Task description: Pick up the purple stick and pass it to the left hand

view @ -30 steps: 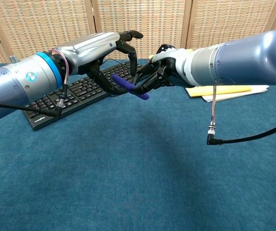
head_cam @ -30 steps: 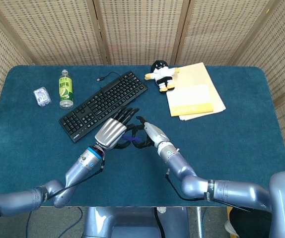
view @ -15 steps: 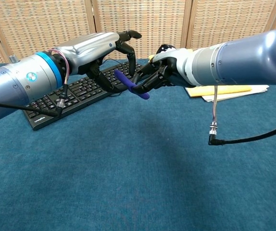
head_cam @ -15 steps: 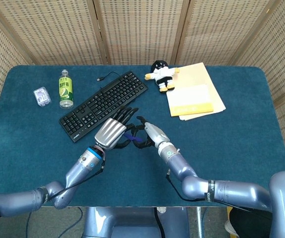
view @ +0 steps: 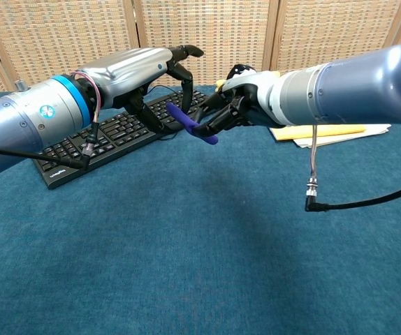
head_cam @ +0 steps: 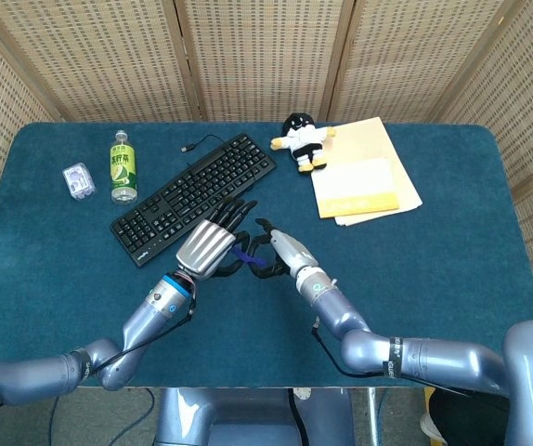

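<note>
**Purple stick between 2 hands, frame centre**

Pinched in the right hand (view: 228, 112), fingers closed round its lower end: purple stick (view: 190, 123), tilted, above the blue table (view: 207, 244). Curled around its upper end: left hand (view: 160, 73); actual grip possibly not made. Behind: keyboard (head_cam: 195, 195).
</note>
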You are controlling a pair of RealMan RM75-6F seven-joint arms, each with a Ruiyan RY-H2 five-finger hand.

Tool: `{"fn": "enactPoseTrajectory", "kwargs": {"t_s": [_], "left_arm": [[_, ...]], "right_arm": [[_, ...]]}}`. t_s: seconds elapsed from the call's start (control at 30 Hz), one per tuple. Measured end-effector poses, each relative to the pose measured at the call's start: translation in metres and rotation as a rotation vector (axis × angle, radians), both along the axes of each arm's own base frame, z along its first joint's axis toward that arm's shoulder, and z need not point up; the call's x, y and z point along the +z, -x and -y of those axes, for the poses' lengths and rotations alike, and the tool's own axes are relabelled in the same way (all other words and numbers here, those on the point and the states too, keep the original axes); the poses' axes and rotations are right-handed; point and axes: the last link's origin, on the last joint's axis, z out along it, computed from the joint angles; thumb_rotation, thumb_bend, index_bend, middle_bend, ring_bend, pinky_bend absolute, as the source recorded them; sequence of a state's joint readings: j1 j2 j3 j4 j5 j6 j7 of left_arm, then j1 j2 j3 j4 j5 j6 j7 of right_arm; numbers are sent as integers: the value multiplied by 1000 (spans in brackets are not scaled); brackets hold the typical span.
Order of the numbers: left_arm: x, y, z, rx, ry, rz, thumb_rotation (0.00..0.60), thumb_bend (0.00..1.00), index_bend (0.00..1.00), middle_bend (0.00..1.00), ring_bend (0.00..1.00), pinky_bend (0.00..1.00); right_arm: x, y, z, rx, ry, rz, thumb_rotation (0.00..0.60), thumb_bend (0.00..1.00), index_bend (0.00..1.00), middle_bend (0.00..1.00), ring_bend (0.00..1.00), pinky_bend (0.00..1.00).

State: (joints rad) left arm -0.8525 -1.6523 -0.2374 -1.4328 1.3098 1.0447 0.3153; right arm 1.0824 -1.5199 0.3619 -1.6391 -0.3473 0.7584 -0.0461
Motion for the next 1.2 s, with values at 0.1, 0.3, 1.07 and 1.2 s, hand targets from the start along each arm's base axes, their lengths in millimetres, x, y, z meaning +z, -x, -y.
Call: {"fn": "enactPoseTrajectory", "kwargs": {"t_s": [0.1, 0.3, 1.07, 1.2], "left_arm": [[0, 1, -1, -4, -6, -10, 600, 468, 559, 0, 0, 0], [0, 1, -1, -3, -6, -15, 600, 541, 566, 0, 0, 0], [12, 4, -9, 23, -19, 9, 600, 585, 625, 0, 0, 0], [17, 5, -10, 27, -28, 17, 600, 585, 625, 0, 0, 0]], "right_arm": [[0, 1, 0, -1, -1, 1, 600, 722, 622, 38, 0, 0], [0, 1, 0, -2, -3, 2, 600, 722, 624, 38, 0, 0], [2, 13, 3, -23, 1, -2, 600, 725, 644, 41, 0, 0], [3, 15, 3, -26, 3, -3, 600, 726, 645, 42, 0, 0]]}}
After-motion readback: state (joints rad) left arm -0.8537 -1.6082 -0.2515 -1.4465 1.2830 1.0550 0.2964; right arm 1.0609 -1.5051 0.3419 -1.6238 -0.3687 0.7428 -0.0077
